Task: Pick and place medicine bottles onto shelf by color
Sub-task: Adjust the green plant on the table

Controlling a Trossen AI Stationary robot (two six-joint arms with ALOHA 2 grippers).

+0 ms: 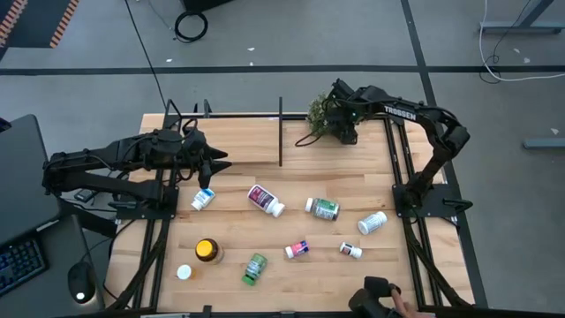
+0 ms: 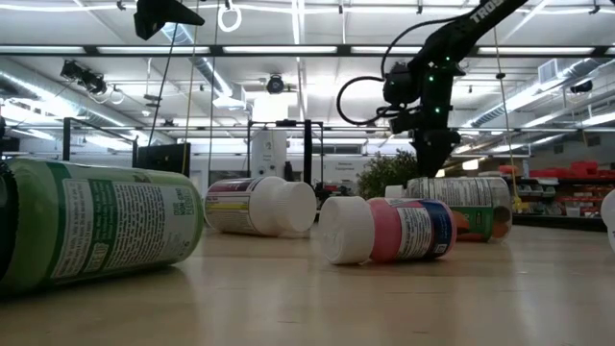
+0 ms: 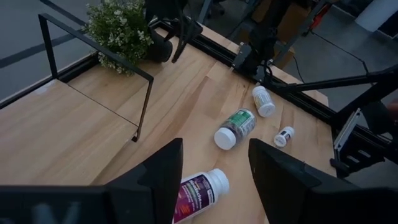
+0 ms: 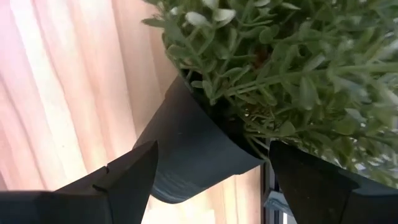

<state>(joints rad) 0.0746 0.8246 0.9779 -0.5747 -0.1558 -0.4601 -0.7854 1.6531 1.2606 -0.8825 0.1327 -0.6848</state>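
Several medicine bottles lie on their sides on the plank table: blue-labelled (image 1: 203,199), magenta-labelled (image 1: 265,200), green-labelled (image 1: 322,208), white (image 1: 372,222), pink (image 1: 297,249), green (image 1: 254,268). An amber bottle (image 1: 207,251) stands upright. The shelf (image 1: 238,141), black rods round a pale board, sits at the far left. My left gripper (image 1: 225,163) hangs open above the table near the shelf, with the magenta-labelled bottle (image 3: 199,193) below it. My right gripper (image 1: 340,124) is open at the potted plant (image 1: 322,113), one finger on either side of its black pot (image 4: 186,149). My right gripper has a finger (image 4: 124,180) on each side of the black pot's wall (image 4: 180,137), coming from above. Whether a finger touches the pot, I cannot tell. My left gripper touches nothing.
A small white bottle (image 1: 350,250) and a white-capped one (image 1: 184,272) lie near the near edge. Black frame rails (image 1: 402,159) run along the table's right side. A person's hand (image 1: 397,299) with a dark device shows at the near edge. Bare wood lies between the shelf and the bottles.
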